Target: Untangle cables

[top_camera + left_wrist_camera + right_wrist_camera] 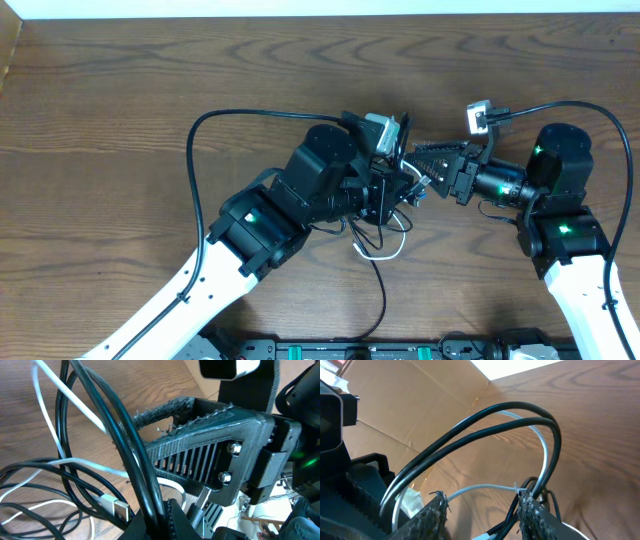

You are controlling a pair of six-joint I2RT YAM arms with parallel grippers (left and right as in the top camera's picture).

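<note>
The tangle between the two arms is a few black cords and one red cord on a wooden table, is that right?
Not quite: the odd cord is white, not red. The left wrist view shows the thin white cord among the thin black cords on the brown wooden table.

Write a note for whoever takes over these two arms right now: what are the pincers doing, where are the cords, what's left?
Left pincer: shut on the black cords.
Right pincer: open, facing the left one; the white cord runs across its gap.
Cords: one tangled bundle between the arms, with loose loops on the table just below.
Done: nothing separated yet.
Left: pull each cord free and lay them apart.
</note>
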